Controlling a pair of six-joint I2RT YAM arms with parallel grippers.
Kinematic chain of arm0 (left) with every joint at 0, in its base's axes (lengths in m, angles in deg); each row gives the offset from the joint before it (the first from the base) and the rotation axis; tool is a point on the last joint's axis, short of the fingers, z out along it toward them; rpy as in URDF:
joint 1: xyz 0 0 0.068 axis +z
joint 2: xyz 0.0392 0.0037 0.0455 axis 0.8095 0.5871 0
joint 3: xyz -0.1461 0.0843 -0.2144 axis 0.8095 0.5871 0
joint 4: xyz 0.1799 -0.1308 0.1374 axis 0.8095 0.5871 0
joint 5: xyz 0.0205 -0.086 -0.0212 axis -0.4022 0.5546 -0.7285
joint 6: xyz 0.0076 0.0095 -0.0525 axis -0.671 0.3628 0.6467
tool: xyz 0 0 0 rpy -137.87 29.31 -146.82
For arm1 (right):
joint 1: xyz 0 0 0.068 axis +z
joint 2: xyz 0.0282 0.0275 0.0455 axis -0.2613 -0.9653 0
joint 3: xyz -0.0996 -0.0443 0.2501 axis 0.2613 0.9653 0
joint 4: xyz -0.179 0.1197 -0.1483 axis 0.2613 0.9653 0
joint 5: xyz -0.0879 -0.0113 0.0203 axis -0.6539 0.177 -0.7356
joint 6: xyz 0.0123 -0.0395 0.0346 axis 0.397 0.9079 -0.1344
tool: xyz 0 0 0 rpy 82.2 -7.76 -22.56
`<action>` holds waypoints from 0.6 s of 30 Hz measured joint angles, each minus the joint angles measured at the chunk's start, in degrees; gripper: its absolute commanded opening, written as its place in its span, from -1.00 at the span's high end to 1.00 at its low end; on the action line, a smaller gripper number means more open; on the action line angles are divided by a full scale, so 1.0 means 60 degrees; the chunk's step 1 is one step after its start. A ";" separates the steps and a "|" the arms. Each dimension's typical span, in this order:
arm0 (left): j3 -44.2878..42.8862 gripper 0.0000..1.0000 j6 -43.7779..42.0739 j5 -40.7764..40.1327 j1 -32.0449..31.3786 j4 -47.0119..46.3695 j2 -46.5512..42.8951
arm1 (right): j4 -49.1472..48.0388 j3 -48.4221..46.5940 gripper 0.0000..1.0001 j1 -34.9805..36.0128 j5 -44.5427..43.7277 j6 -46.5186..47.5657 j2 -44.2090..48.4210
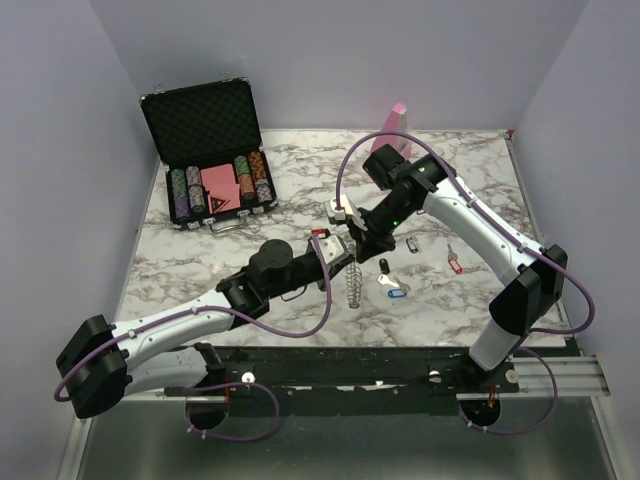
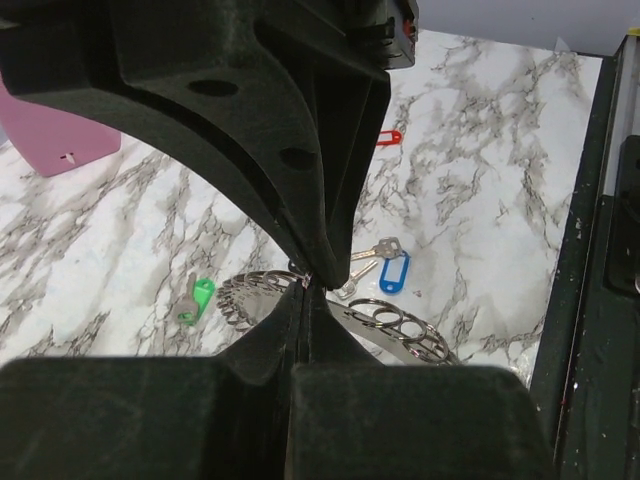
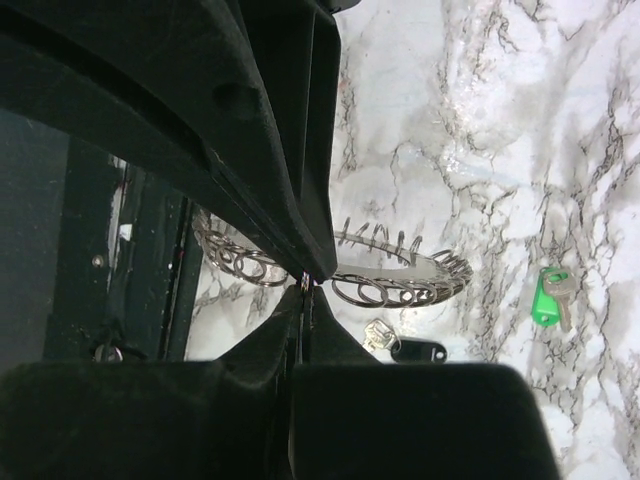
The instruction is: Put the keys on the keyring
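- Presently, left gripper: fingers pressed together on the rim of the large flat grey loop-edged metal keyring.
- Right gripper: likewise closed, pinching the same rim.
- Keyring stands on edge between both tools, mid-table.
- Small silver keys lie on the white marbled table near it: green-tagged key, blue-tagged key, black-tagged key. The red-tagged key lies farther right.

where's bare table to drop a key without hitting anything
Free: the back right of the table, between the pink block and the right arm, and the left strip between the chip case and the left arm. Crowded: the centre, where the left tool and right tool meet at the keyring, with the keys beside it.
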 measured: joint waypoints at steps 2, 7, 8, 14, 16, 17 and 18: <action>0.0000 1.00 0.0076 0.0000 0.0000 0.0000 -0.0007 | 0.0004 0.0022 0.55 0.0000 0.0040 0.0011 0.0000; 0.0492 1.00 0.0750 -0.0011 0.0004 -0.0364 -0.0361 | -0.0036 0.0244 0.22 0.0000 0.0583 0.0069 0.0047; 0.0670 1.00 0.0892 -0.0015 0.0007 -0.0495 -0.0477 | -0.0069 0.0353 0.21 0.0000 0.0725 0.0069 0.0106; 0.2572 1.00 0.2197 -0.0120 0.0055 -0.2539 -0.1614 | -0.0127 0.1155 0.20 -0.0255 0.1730 0.0135 0.0576; 0.3049 1.00 0.2495 -0.0200 0.0069 -0.3304 -0.1767 | -0.0197 0.1333 0.20 -0.0535 0.2346 0.0353 0.0663; 0.3242 1.00 0.2616 -0.0255 0.0069 -0.3676 -0.1818 | -0.0215 0.1432 0.20 -0.0623 0.2590 0.0488 0.0703; 0.3391 1.00 0.2710 -0.0280 0.0069 -0.3974 -0.1836 | -0.0237 0.1614 0.20 -0.0739 0.2965 0.0674 0.0772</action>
